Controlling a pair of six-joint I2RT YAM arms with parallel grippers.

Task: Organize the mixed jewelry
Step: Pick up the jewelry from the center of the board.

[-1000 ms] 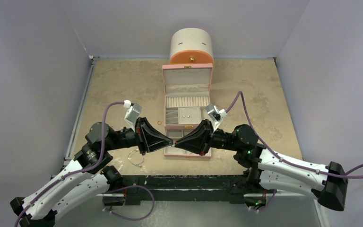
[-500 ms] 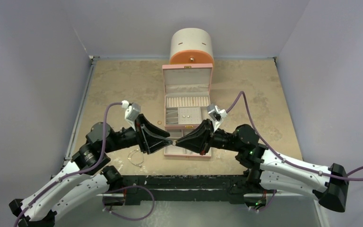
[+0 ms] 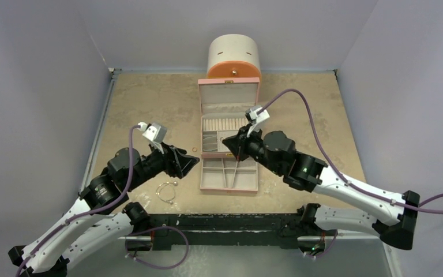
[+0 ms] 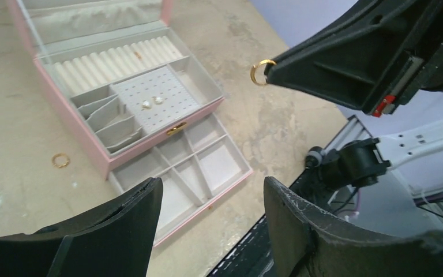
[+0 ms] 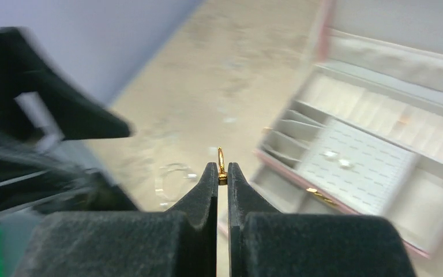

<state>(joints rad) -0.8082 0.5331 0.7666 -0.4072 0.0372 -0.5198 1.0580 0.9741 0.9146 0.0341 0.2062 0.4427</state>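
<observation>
Right wrist view: a small gold ring stands on edge above the tips of the right gripper. The jaws are pressed nearly together on its lower rim, a narrow pinch that leaves most of the hoop free, probably so it can be slid into a slot. From the top camera, this gripper hangs over the near left part of the open pink jewelry box, and the padded ring rolls just beyond it look like the likely destination.

Two tiny studs already sit on the perforated pad in the box's upper tray. A coppery ring lies on the table just left of the box, and the wire bangle lies nearer, also on the left.

The left gripper is spread wide and holds nothing, hovering left of the box near the loose pieces. The round drawer cabinet stands behind the box.
</observation>
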